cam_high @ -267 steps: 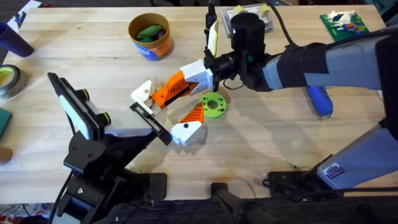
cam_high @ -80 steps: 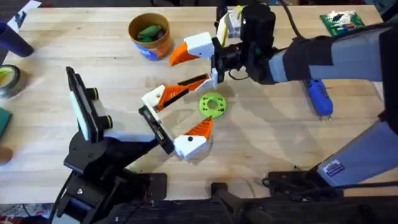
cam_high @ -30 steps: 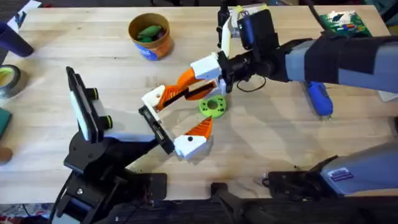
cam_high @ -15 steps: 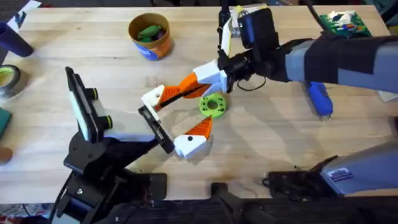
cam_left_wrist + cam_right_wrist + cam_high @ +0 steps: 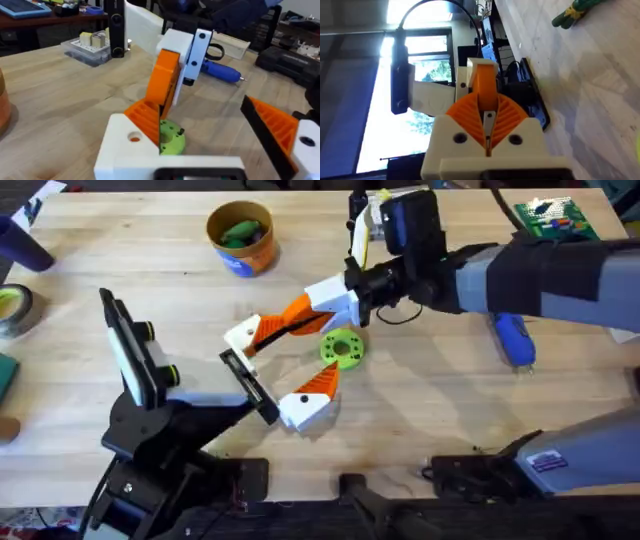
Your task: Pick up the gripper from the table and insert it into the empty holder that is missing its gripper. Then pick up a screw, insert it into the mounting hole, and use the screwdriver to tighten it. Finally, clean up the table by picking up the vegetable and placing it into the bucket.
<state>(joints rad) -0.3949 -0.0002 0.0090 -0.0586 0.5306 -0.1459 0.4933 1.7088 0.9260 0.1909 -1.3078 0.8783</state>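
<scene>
The left hand [image 5: 290, 360] is released well above the bench [image 5: 420, 410], its 2 fingers spread beside the green ring [image 5: 341, 348]. Just beyond, the right hand [image 5: 292, 316] is clenched shut, with no screw to be seen in it. Farthest off, the vegetable [image 5: 238, 230] lies inside the bucket [image 5: 245, 255].

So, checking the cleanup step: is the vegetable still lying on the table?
No, the vegetable sits inside the bucket in the overhead view.
</scene>
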